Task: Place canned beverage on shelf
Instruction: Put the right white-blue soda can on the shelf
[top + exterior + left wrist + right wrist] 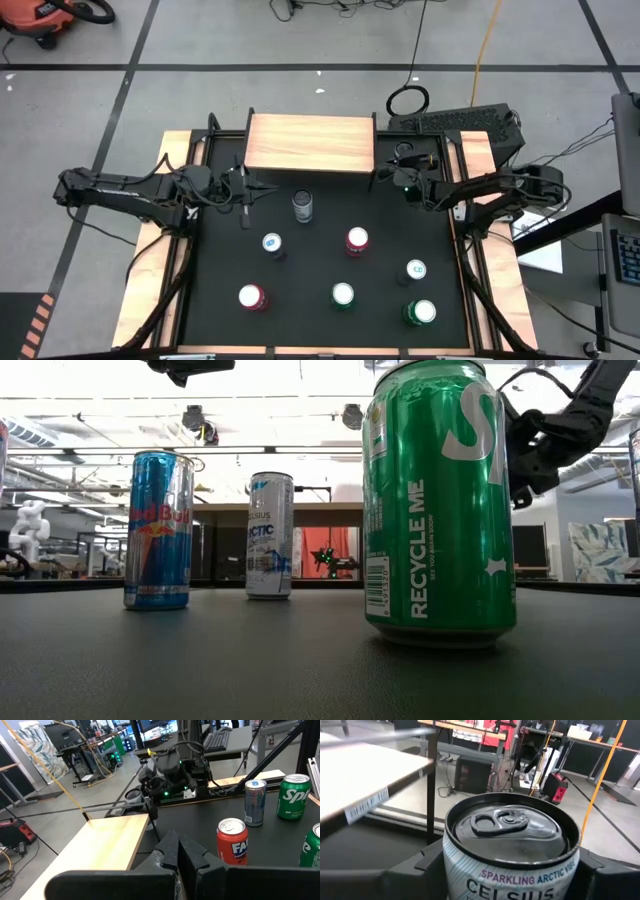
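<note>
The shelf [310,143], a light-wood board on black legs, stands at the table's far edge. At its right end, my right gripper [388,176] is shut on a white Celsius can [512,855]. The board [360,775] and one black leg [431,785] show just beyond the can. My left gripper [245,192] hangs shut and empty above the table, near the shelf's left front corner. A second Celsius can [302,206] stands upright on the black mat in front of the shelf. My right gripper pinches the Celsius can between its two fingers, one on each side of the wall [445,862] just below the rim. The fingers [600,870] come at it about level from the table's right side. The pull-tab top [502,822] faces the camera. The can's bottom is out of view.
Several more cans stand on the mat: a Red Bull [272,243], a red one [357,240], a silver-blue one [415,270], another red [250,297], and two green ones [343,295] [420,312]. A keyboard [455,122] lies on a desk off to the table's right.
</note>
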`<state>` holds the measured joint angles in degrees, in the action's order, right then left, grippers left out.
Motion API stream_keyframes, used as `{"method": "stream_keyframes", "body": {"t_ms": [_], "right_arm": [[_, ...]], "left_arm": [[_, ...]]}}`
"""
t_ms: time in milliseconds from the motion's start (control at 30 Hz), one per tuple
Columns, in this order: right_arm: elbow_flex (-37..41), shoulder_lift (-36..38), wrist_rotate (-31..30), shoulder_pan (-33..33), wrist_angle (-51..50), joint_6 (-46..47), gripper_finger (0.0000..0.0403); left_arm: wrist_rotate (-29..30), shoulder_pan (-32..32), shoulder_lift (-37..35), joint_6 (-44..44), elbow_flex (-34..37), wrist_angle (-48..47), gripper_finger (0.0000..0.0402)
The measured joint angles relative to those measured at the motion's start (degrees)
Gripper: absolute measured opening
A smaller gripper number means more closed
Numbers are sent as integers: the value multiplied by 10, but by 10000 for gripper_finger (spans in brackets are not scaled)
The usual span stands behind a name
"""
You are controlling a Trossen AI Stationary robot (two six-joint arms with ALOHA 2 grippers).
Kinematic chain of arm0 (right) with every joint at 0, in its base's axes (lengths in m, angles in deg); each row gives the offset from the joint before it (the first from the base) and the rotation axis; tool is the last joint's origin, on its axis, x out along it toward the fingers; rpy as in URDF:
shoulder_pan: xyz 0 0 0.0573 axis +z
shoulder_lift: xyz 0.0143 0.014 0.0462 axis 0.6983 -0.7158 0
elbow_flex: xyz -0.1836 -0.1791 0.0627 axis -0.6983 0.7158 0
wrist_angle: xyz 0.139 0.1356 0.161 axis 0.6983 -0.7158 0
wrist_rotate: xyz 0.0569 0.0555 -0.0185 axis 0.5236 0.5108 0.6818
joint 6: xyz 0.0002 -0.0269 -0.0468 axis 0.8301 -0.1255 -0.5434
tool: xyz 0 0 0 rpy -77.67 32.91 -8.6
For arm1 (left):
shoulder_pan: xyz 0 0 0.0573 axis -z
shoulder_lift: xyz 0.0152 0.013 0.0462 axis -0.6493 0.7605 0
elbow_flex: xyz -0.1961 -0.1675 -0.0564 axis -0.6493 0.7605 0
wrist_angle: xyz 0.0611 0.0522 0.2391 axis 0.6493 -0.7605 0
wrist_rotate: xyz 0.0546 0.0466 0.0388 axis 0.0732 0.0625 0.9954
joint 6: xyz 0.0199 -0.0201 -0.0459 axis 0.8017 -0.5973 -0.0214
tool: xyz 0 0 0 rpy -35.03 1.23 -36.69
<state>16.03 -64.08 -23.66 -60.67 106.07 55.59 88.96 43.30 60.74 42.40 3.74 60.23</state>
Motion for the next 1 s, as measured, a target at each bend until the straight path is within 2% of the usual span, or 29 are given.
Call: {"method": "stream_keyframes", "body": {"t_ms": [200, 467, 767, 1000], "right_arm": [[0, 60, 4, 0, -2, -45, 251], [0, 152, 97, 0, -7, -86, 251], [0, 261, 185, 0, -34, -110, 251], [0, 343, 249, 0, -53, -138, 251]], "left_arm": [[5, -4, 0, 1, 0, -3, 0], [7, -27, 4, 1, 0, -5, 0], [7, -43, 45, -3, 0, -4, 0], [5, -44, 74, -4, 0, 56, 0]]}}
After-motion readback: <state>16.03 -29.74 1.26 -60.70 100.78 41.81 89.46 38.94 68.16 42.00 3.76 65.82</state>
